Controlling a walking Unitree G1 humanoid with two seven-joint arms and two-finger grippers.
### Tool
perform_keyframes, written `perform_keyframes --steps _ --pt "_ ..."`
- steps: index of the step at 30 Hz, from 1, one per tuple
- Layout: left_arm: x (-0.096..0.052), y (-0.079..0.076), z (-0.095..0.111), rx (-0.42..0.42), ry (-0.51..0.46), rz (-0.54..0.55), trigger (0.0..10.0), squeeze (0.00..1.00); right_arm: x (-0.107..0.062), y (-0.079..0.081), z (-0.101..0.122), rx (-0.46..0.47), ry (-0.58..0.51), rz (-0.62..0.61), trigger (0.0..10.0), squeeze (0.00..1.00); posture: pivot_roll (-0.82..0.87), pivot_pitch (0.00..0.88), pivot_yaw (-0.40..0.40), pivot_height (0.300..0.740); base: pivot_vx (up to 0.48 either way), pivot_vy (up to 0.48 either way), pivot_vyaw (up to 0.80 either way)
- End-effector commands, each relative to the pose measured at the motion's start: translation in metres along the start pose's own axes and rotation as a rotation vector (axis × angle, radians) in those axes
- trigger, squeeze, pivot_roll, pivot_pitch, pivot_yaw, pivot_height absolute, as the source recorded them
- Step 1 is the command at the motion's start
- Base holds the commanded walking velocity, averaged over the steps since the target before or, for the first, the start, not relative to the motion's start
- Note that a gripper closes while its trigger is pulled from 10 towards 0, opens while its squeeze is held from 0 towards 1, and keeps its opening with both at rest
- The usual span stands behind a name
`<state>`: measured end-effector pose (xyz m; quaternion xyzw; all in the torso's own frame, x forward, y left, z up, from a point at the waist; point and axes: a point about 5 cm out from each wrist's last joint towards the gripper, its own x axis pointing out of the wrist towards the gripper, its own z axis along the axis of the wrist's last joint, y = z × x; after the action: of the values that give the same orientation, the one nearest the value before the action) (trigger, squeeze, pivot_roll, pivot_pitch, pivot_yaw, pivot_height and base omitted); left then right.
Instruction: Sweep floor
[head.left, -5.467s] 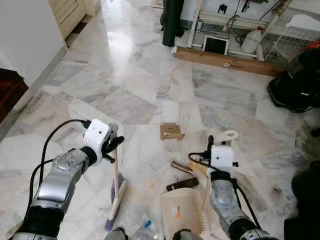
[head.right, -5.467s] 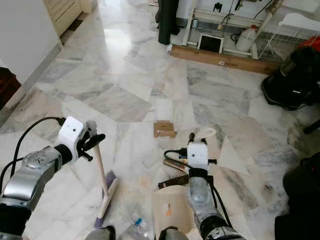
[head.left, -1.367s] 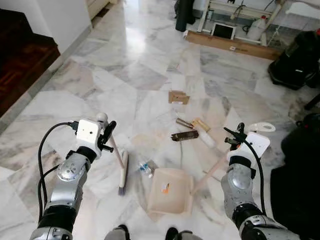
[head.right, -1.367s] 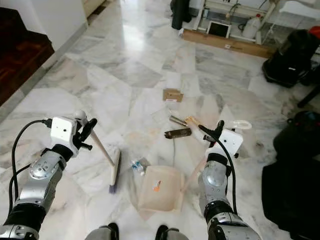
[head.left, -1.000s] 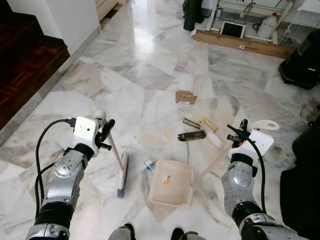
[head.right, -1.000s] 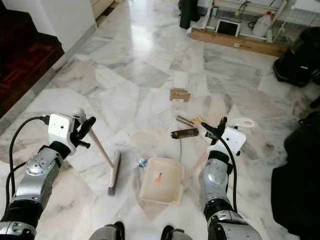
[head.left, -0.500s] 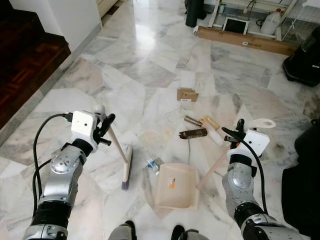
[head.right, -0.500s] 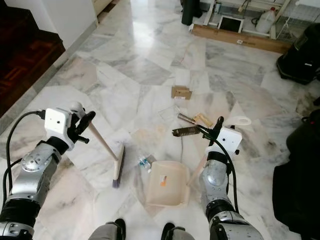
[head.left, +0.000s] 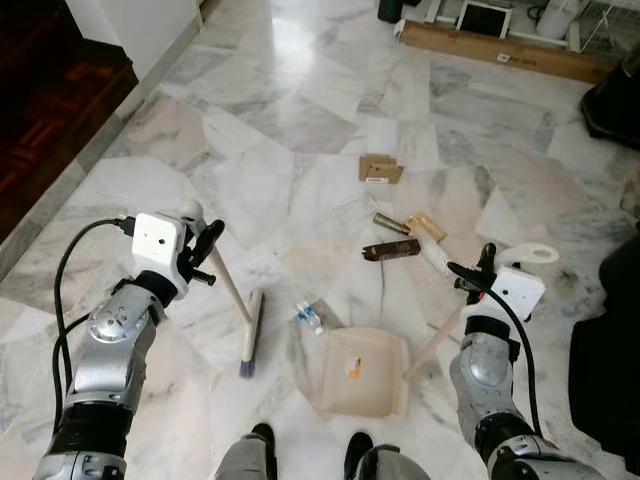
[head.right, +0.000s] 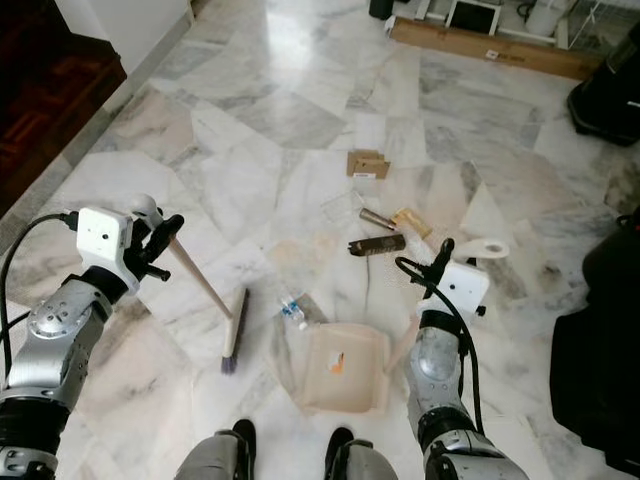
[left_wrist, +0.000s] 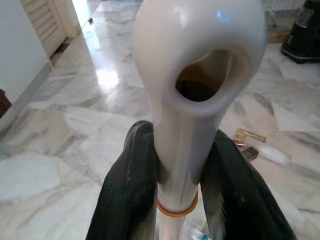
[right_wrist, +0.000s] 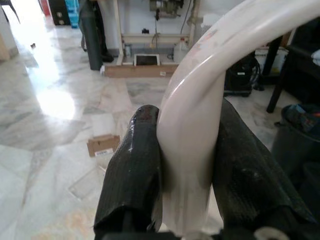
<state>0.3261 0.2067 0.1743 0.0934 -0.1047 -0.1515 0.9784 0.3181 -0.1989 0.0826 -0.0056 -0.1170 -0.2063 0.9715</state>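
The broom (head.left: 238, 305) is gripped near the top of its pale handle by the left gripper (head.left: 205, 252), jaws closed on the shaft, as is confirmed in the left wrist view, where both black fingers (left_wrist: 129, 190) are pressed against the cream handle just below its hanging loop. The handle is slanted down and toward the robot's right, and the brush head (head.left: 250, 335) is set on the marble floor (head.left: 260, 120), bristles down, just left of the dustpan (head.left: 362, 374).

The dustpan is laid flat on the floor in front of the robot's feet (head.left: 258, 445), its open mouth turned toward the brush head. Its long handle (head.left: 437, 340) is angled up to the right gripper (head.left: 472, 277), whose jaws are clamped on it; in the right wrist view the curved cream handle is seen squeezed between the two black fingers (right_wrist: 131, 170).

Litter is scattered beyond the pan: a small crushed plastic bottle (head.left: 308, 316) lies between brush head and dustpan, close to the pan's far left corner. Further out a dark brown wrapper (head.left: 390, 249), a metallic tube (head.left: 389, 223) and a tan piece (head.left: 425, 226) are grouped together, with a clear plastic scrap (head.left: 352, 208) beside them. A folded piece of cardboard (head.left: 379, 168) is seen further off still. A long cardboard box (head.left: 505, 50) is laid along the far side of the floor.
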Motion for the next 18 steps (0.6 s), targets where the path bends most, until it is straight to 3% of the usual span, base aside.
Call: perform_keyframes --steps 1,18 --pt "0.002 0.007 0.015 0.016 -0.049 -0.002 10.0 0.00 -0.004 -0.007 -0.003 -0.007 -0.007 -0.023 10.0 0.00 0.38 0.337 0.009 0.740 0.000 0.000 0.00" --pt "0.000 0.006 0.034 0.007 -0.089 -0.006 10.0 0.00 0.009 -0.003 0.018 0.049 -0.122 -0.036 10.0 0.00 0.40 0.383 0.027 0.740 0.000 0.000 0.00"
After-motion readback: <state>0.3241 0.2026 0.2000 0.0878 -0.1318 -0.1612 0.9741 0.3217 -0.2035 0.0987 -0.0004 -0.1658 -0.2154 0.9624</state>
